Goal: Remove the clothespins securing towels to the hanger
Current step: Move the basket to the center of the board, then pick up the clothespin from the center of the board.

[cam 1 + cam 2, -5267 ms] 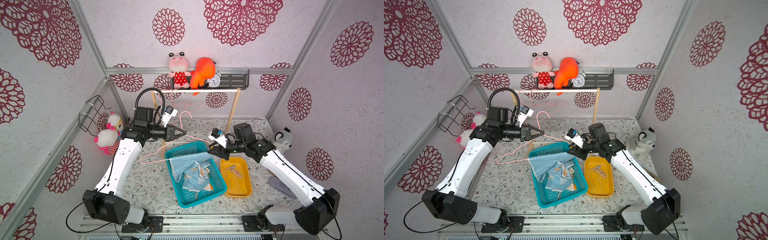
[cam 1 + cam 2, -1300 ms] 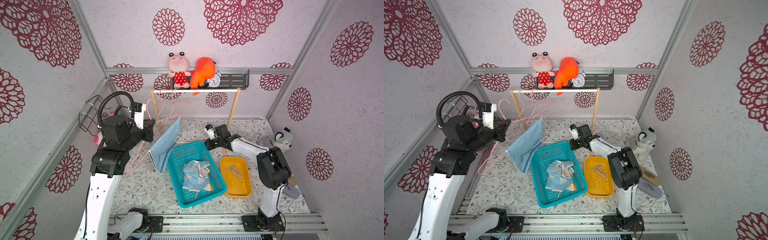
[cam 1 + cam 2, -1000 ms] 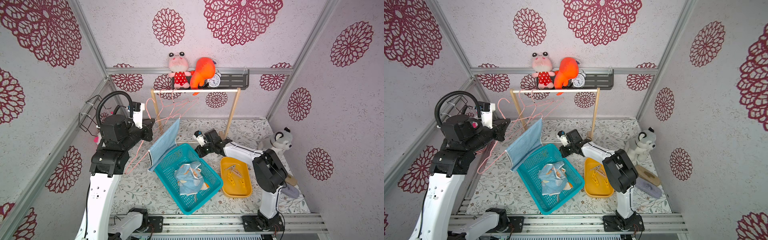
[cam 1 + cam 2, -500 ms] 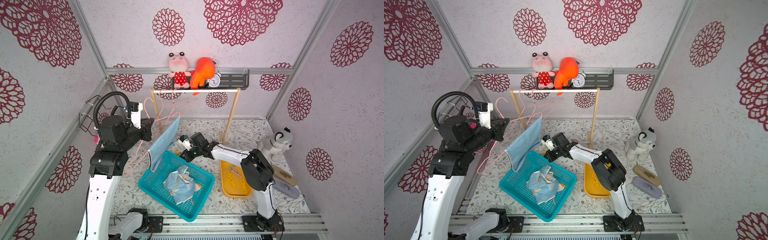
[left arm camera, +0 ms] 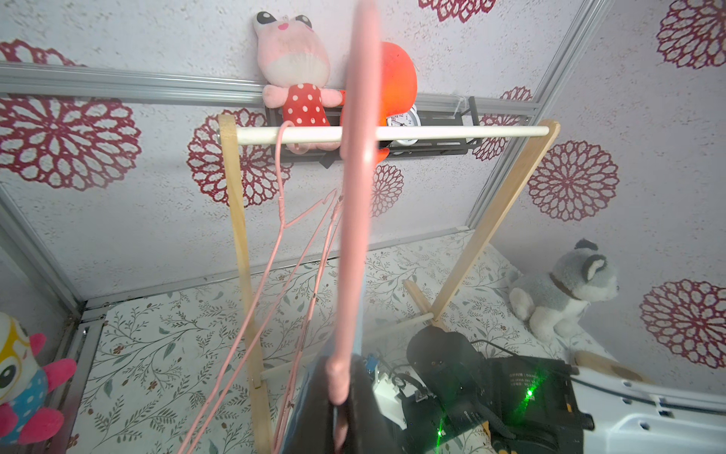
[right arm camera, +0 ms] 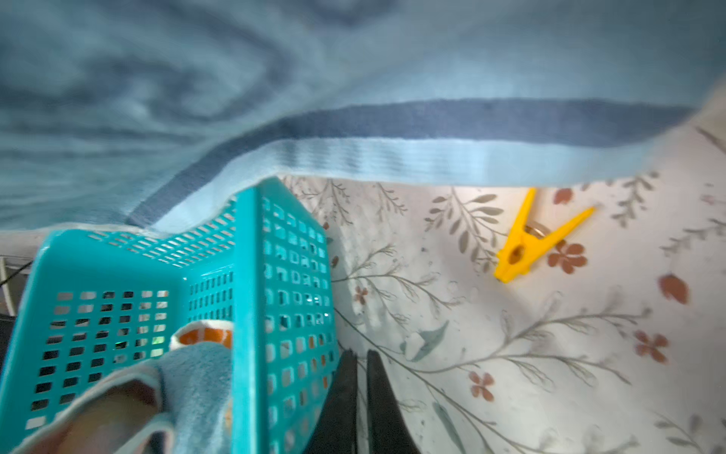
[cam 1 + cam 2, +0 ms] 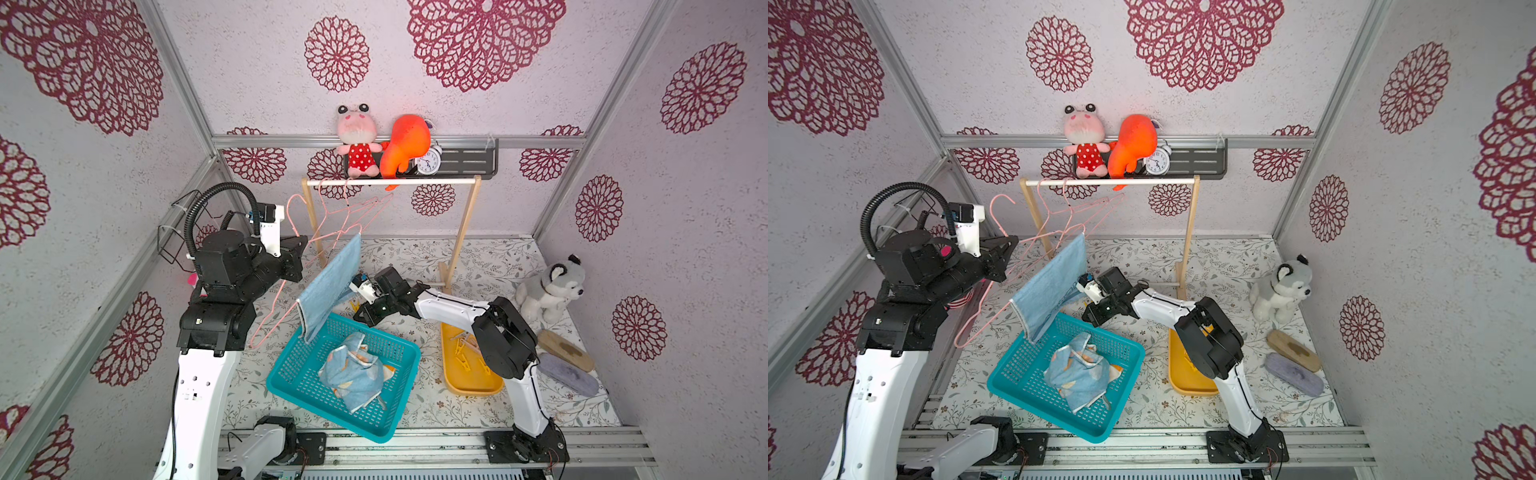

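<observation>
In both top views the left gripper (image 7: 297, 259) is clamped on the pink hanger (image 7: 270, 320). It holds the blue towel (image 7: 332, 286) draped above the back corner of the teal basket (image 7: 291, 386), which sits at the tabletop's front edge. The right gripper (image 7: 1090, 316) is low beside that corner.

In the left wrist view, the hanger wire runs straight into closed jaws.

In the right wrist view, the right gripper's jaws are nearly together and empty. A yellow clothespin (image 6: 526, 243) lies flat on the tabletop under the towel's hem, ahead of the fingertips and off to one side. Its nose points toward them and its long axis slants across them. The right arm is clearly nearer.
</observation>
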`<state>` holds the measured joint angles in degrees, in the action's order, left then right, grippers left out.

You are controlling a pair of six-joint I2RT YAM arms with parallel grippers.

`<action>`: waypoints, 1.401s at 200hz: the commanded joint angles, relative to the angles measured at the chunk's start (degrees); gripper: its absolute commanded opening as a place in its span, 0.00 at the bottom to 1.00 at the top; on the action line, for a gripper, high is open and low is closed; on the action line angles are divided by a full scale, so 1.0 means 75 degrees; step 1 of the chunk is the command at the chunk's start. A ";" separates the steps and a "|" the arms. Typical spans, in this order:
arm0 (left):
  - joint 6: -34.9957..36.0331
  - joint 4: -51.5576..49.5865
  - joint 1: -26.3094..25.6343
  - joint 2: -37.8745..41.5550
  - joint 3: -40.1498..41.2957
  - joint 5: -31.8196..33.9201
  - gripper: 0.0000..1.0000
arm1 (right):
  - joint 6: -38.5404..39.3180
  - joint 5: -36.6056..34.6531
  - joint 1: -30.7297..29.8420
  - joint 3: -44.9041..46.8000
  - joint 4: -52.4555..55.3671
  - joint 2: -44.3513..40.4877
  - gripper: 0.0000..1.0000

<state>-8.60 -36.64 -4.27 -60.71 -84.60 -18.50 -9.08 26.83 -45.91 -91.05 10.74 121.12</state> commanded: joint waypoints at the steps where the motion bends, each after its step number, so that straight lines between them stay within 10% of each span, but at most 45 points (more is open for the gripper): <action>1: -0.0129 0.0476 0.0144 0.0010 0.0030 -0.0225 0.00 | 0.0317 -0.0828 0.0363 -0.0669 0.0584 0.0268 0.13; 280: -0.0669 0.0901 0.1044 -0.0343 0.0168 -0.1190 0.00 | -0.1191 -0.2942 -0.0054 -0.3757 0.0898 0.2947 0.27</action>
<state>-12.91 -32.34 2.70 -63.46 -83.46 -26.44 -16.69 6.20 -45.28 -117.54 16.49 142.52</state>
